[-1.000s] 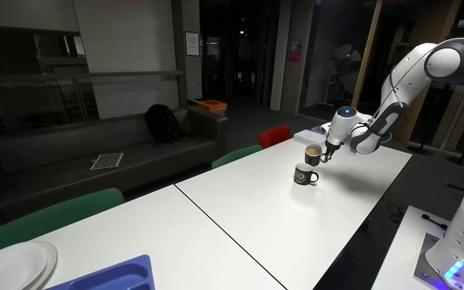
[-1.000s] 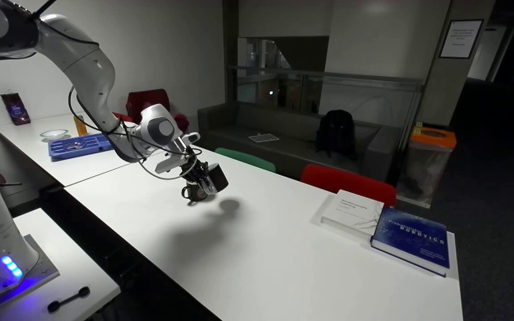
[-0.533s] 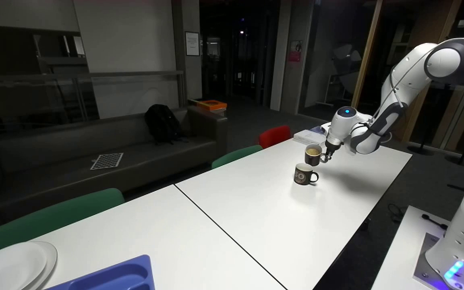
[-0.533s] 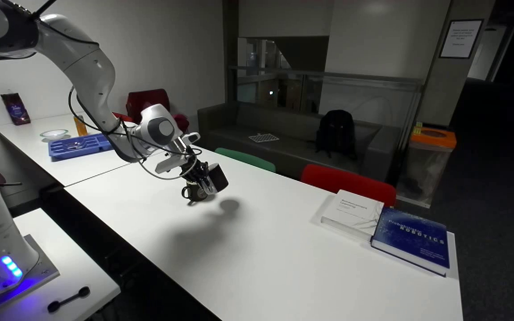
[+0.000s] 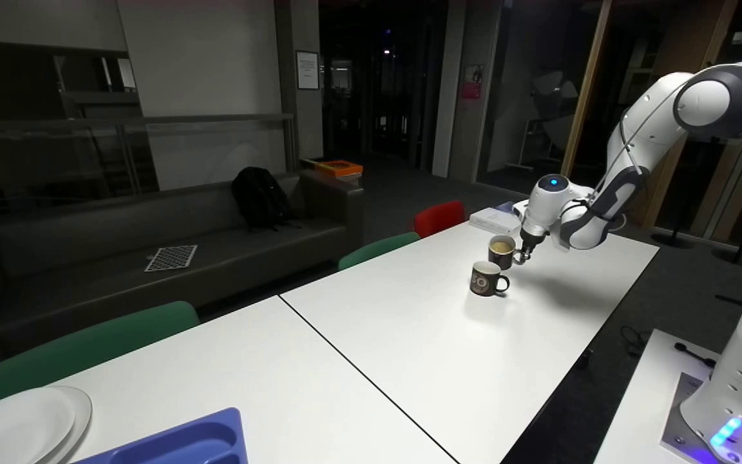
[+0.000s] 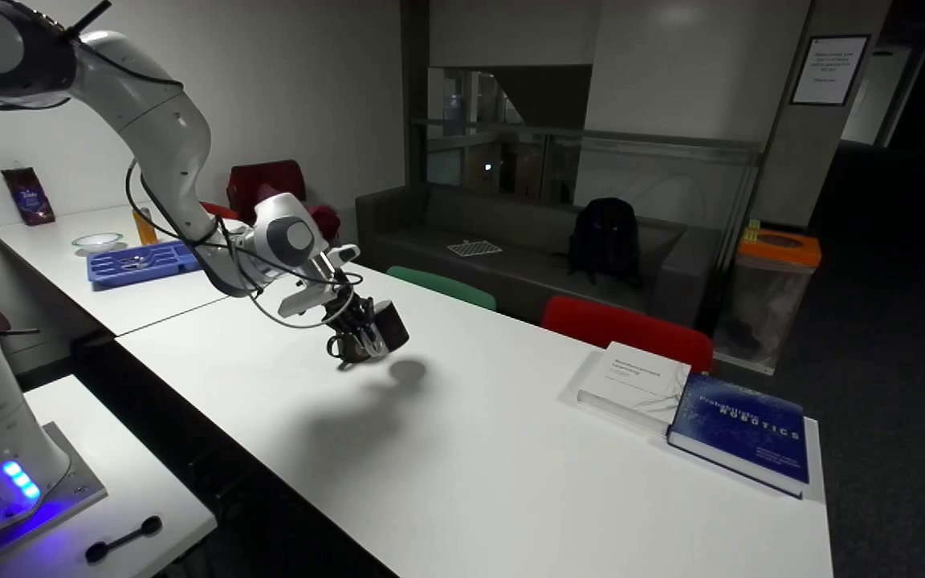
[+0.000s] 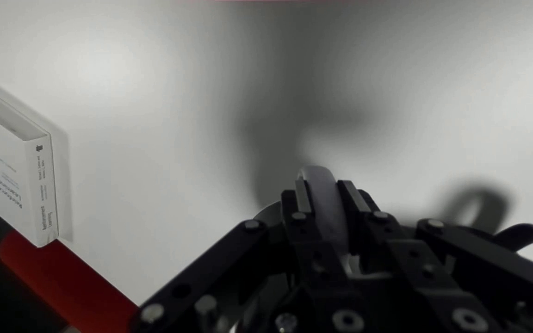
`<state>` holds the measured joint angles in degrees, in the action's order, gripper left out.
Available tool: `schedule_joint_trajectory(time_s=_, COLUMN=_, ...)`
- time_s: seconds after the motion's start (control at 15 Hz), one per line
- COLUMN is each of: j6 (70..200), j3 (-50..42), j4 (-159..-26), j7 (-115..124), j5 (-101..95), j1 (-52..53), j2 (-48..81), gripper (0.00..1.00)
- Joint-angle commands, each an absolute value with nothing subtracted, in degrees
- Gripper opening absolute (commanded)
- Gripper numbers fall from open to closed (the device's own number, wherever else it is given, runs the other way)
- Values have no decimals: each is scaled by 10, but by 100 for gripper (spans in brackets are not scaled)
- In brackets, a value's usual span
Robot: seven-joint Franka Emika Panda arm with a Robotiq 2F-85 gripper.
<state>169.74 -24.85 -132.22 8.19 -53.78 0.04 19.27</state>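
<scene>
A dark mug (image 5: 500, 260) is held in the air over the white tabletop (image 5: 397, 335), tilted, its round shadow (image 6: 408, 372) falling on the surface in an exterior view. Its pale handle (image 7: 318, 175) is pinched between the pads (image 7: 352, 196) of the black tool (image 7: 325, 199), whose jaws are closed down to the thickness of that handle. Something tan shows inside the mug, though whether it is drink or lining cannot be told. Just beside it a lettered mug (image 5: 487, 280) stands upright on the tabletop, partly covering the raised mug's base in an exterior view; whether the two touch is unclear. The white arm (image 5: 645, 132) reaches in over the tabletop from its base (image 5: 735, 386). Well apart from the mugs, a white Reinforcement Learning textbook (image 6: 633, 384) lies flat, with a blue Probabilistic Robotics textbook (image 6: 739, 433) right next to it. A red chair (image 5: 438, 219) and green chairs (image 5: 87, 341) line the long edge. Toward the opposite end are a blue cutlery tray (image 6: 141, 274), a green-rimmed bowl (image 6: 98, 240), an amber bottle (image 6: 144, 227), a purple packet (image 6: 28, 195) and white plates (image 5: 17, 425). Behind, a black backpack (image 5: 260, 196) and a white perforated panel (image 5: 172, 257) rest on a dark sofa (image 5: 120, 222); an orange-topped bin (image 6: 776, 249) stands near the sofa's end.
</scene>
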Motion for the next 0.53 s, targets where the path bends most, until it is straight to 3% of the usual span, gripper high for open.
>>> schedule_joint_trajectory(time_s=0.0, j6=1699, j3=-255, j4=-1317, j7=90, j5=-543, j1=3, j2=197, gripper=5)
schedule_joint_trajectory(time_s=0.47, j6=1700, j3=-268, j4=-1307, j7=101, j5=-553, j1=10, j2=210, gripper=5)
